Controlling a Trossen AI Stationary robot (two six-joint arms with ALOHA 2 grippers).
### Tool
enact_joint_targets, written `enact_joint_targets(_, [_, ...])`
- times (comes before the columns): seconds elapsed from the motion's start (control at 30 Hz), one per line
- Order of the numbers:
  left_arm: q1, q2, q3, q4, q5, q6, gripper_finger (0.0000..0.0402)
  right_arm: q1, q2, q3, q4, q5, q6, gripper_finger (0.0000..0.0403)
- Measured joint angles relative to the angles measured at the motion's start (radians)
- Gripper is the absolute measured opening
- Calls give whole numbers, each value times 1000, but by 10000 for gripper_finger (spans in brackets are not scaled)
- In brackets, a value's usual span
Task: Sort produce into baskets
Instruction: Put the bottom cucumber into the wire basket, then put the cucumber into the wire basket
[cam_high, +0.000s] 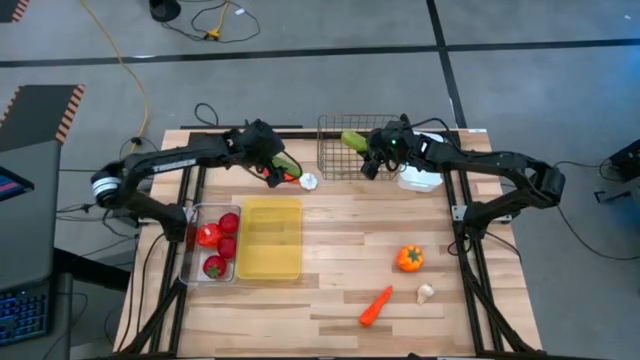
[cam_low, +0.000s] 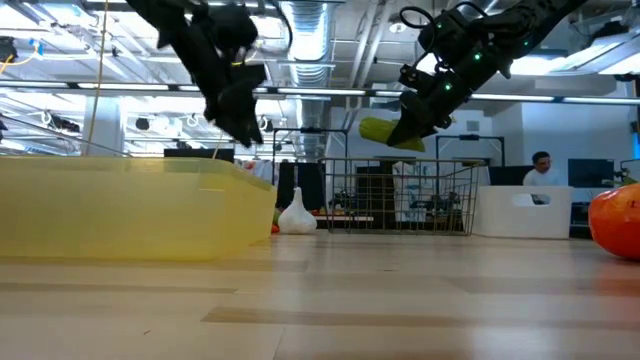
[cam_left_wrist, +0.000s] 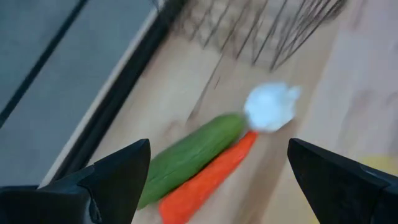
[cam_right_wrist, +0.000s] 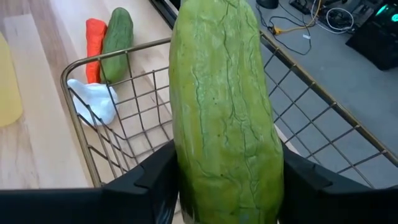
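The right gripper (cam_right_wrist: 227, 186) holds a green cucumber (cam_right_wrist: 225, 106) in its jaws above the wire basket (cam_high: 345, 150); its lower end is hidden between the fingers. The left gripper (cam_left_wrist: 217, 180), jaws wide, hangs over a second cucumber (cam_left_wrist: 189, 155), a carrot (cam_left_wrist: 208, 180) and a blurred white piece (cam_left_wrist: 270, 106) on the tabletop (cam_high: 350, 260).
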Motion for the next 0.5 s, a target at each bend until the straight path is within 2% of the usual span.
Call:
enact_joint_targets(0.27, [62,167,0,28,5,71,366,0,0,0,0,0,0,258])
enact_joint_targets(0.5, [80,234,0,110,11,128,366,0,0,0,-1,0,1,266])
